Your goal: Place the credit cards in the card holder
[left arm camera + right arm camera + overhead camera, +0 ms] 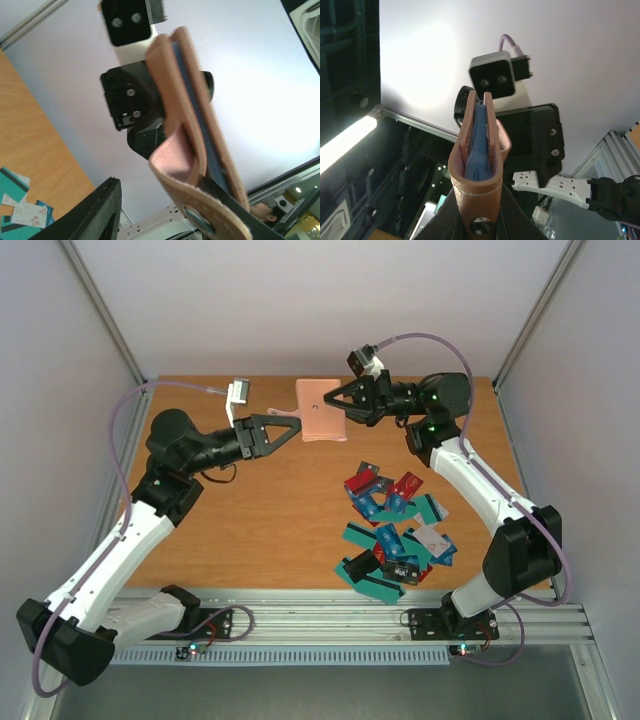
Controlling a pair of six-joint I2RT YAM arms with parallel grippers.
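wooden surface (260, 530), with the card holder (322, 412) held up in the air beyond the heap of credit cards (395, 535).
right jaws are pinching the card holder at its studded end, and blue shows between its tan faces. left jaws are part open, with one finger (102, 210) well apart from the holder and the other against its face. credit cards lie loose on the surface, mostly teal, some red, blue and white.

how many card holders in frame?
1: the card holder, far middle of the table, clamped in the right gripper, left gripper at its opposite edge. The card pile could hide another.
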